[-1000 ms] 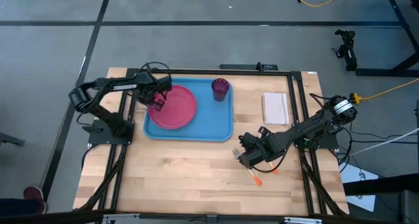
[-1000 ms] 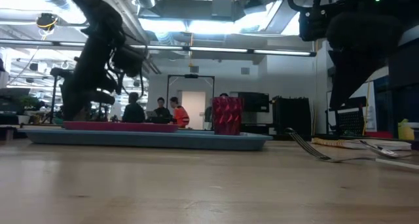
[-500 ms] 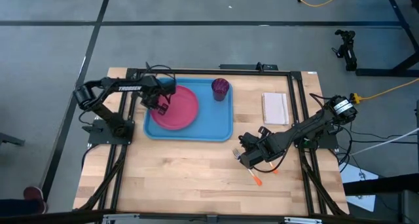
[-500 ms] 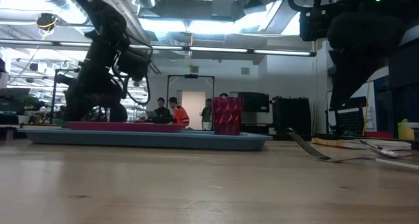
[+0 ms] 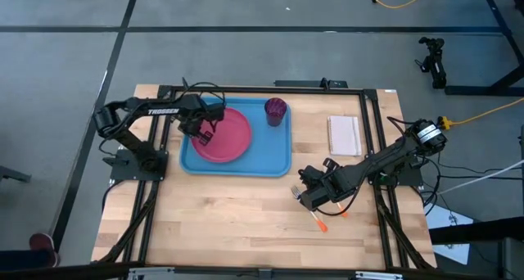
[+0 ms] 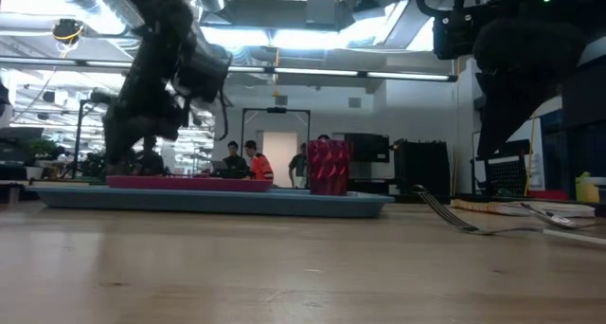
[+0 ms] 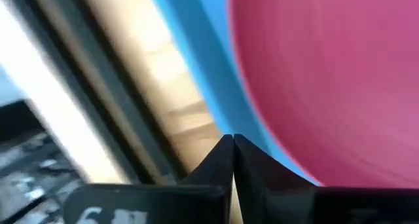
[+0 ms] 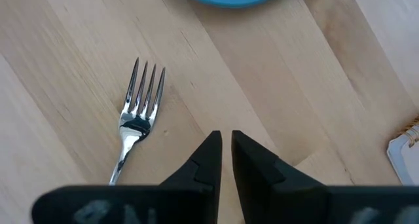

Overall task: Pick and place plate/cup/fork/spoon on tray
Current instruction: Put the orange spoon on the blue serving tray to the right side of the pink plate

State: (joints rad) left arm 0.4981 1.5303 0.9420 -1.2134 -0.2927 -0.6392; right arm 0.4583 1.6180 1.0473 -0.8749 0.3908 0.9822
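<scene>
Since releasing, left gripper (image 5: 205, 133) seemingly rose, closed.

The wooden table (image 5: 229, 223) carries the light-blue tray (image 5: 274, 153), which lies toward its far side, left of centre. To the right of the tray, apart from it, a small white pad (image 5: 344, 135) lies flat on the wood. Nearer the front edge and to the right of the tray's near right corner, the fork (image 8: 136, 122) rests on the bare boards, tines pointing toward the tray; an orange handle end (image 5: 320, 224) shows there too.
</scene>
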